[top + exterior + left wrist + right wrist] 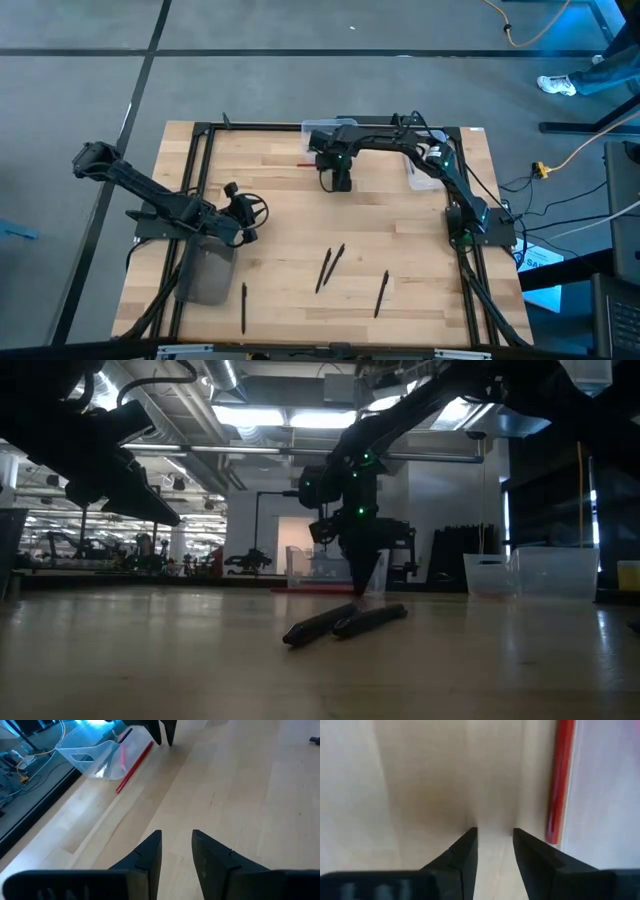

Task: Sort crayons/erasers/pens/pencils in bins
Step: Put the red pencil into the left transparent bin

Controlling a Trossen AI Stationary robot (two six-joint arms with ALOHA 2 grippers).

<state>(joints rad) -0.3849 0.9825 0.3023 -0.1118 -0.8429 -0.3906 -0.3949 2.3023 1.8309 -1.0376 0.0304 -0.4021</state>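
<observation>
- Near the tabletop's (400, 240) far edge, my right gripper (492, 832) hangs point-down, jaws narrowly parted and empty, just beside the red pencil (559, 780).
- That pencil lies flat against a clear bin (90, 752): probably light, stiff, prone to rolling; I'd pinch it mid-shaft.
- My left gripper (176, 840) waits, slightly parted, empty.

Table top (290, 220) is pale blond wood with a plank grain, framed in black rails. Both arms are matte black, right one showing small green lights. Red pencil (134, 761) beside a clear bin (87, 751), something pink inside. Smoky grey bin (207, 272); four dark pens (330, 266).
</observation>
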